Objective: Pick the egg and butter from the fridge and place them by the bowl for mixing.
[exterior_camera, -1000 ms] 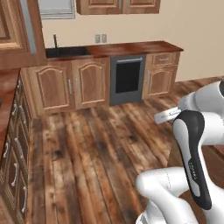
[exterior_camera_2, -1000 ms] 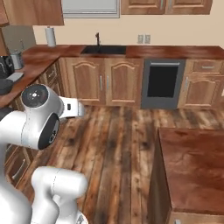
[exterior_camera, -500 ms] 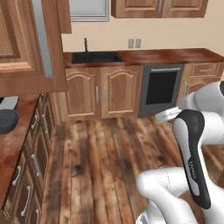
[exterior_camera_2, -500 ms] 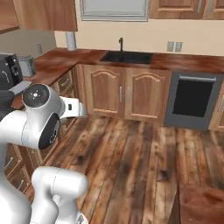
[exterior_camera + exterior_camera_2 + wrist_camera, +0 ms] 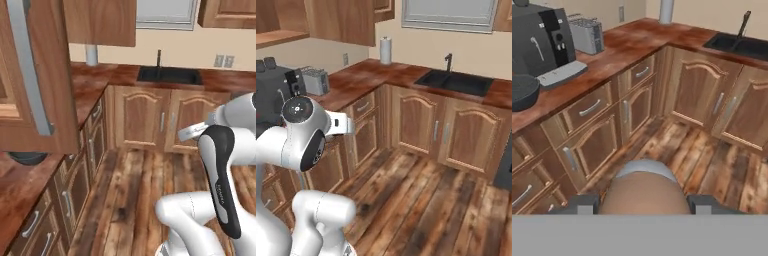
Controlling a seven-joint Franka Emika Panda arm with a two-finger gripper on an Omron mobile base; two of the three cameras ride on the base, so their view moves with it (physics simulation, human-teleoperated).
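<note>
In the hand view a tan-brown rounded egg (image 5: pixel 644 194) sits large at the bottom, between the two dark fingertips (image 5: pixel 582 204). My gripper (image 5: pixel 643 205) is shut on it, above the wooden floor in front of the corner cabinets. A dark round bowl (image 5: pixel 522 92) stands on the wooden counter at the left, next to the coffee machine; its dark rim (image 5: pixel 26 158) also peeks out under the near cabinet. The butter and the fridge are out of view.
On the L-shaped counter (image 5: pixel 356 82) stand a dark coffee machine (image 5: pixel 542 35), a grey toaster (image 5: pixel 587 35) and a paper towel roll (image 5: pixel 386 50). A black sink (image 5: pixel 456 82) is set in the back counter. A wall cabinet with a grey bar handle (image 5: pixel 30 75) hangs close on the left.
The whole picture has slid to the right, so the camera has turned left: the sink moved rightward and the corner counter with coffee machine, toaster and bowl came into view.
</note>
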